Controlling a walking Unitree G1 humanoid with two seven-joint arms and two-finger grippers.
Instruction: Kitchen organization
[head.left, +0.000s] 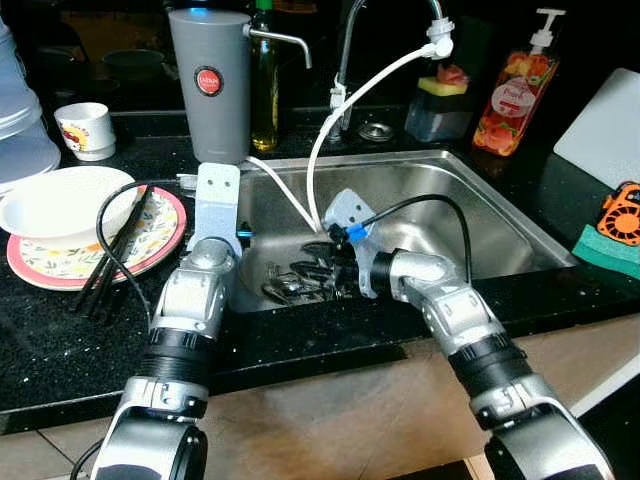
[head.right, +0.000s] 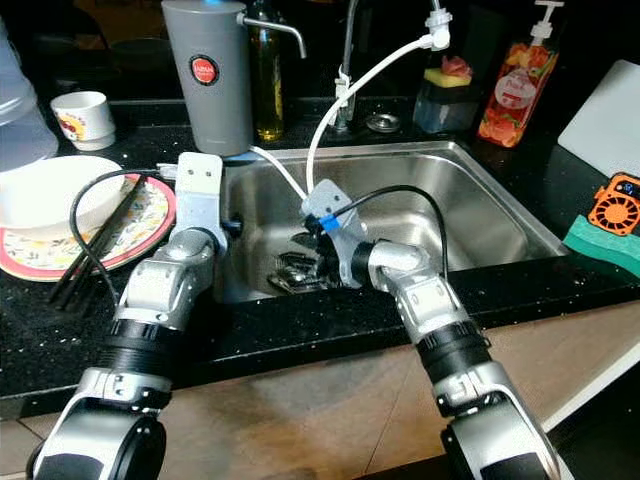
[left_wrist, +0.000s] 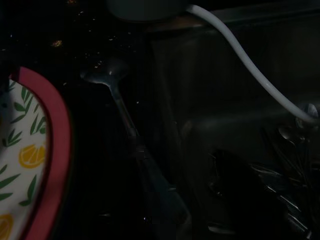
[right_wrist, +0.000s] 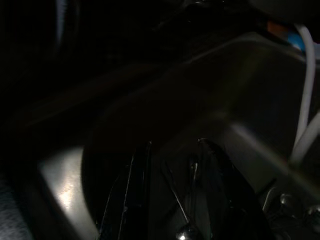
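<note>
A pile of metal cutlery (head.left: 300, 280) lies at the front left of the steel sink (head.left: 480, 215). My right gripper (head.left: 326, 258) reaches down into the sink onto this pile. In the right wrist view its black fingers (right_wrist: 136, 195) stand apart, and a thin spoon (right_wrist: 184, 231) lies in the gap between them. My left wrist (head.left: 217, 205) rests at the counter's edge between the plate and the sink, and it hides its own fingers. The left wrist view shows a spoon (left_wrist: 107, 75) lying on the black counter beside the plate's red rim (left_wrist: 55, 150).
A floral plate (head.left: 165, 235) holding a white bowl (head.left: 60, 205) and black chopsticks (head.left: 115, 265) sits on the left. Behind stand a grey dispenser (head.left: 210, 80), a cup (head.left: 85, 130), an oil bottle (head.left: 264, 90) and soap (head.left: 515, 95). A white hose (head.left: 325, 140) drops into the sink.
</note>
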